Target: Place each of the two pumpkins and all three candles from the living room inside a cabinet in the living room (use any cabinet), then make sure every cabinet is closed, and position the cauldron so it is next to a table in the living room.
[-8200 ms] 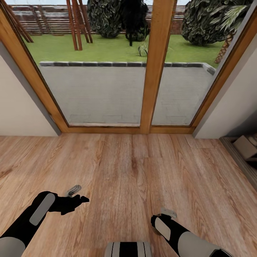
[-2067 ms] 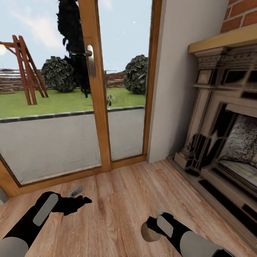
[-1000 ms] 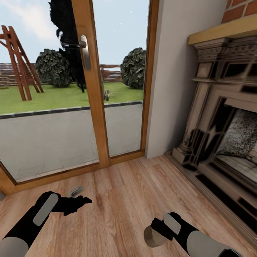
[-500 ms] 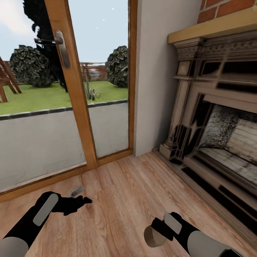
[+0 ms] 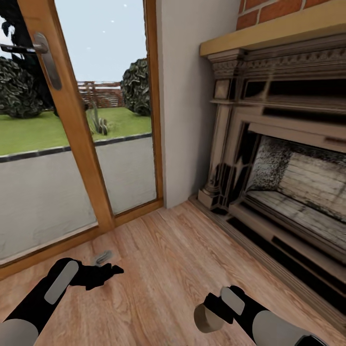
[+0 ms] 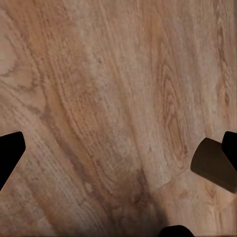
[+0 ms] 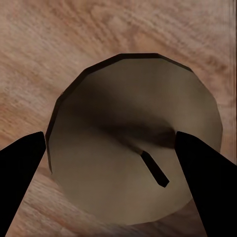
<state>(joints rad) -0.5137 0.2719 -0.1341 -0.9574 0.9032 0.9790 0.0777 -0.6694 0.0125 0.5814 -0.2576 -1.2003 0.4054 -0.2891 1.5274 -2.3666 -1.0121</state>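
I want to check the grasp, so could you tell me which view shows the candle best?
The right wrist view: the candle sits between the right pincer fingers, wick visible. The head view shows its side; the left wrist view catches an edge.

Glass door (image 5: 72,144) left, fireplace (image 5: 288,182) right, wood floor (image 5: 163,269) between

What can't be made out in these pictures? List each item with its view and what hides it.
- Short beige-grey candle with dark wick, right wrist view: its sides, hidden behind its own top face; contact with the right gripper fingers, too.
- Same candle, head view: its far half, behind the black right wrist.
- Left gripper, head view: finger gap too small and dark.
- Stone fireplace: right part cut by the frame edge.
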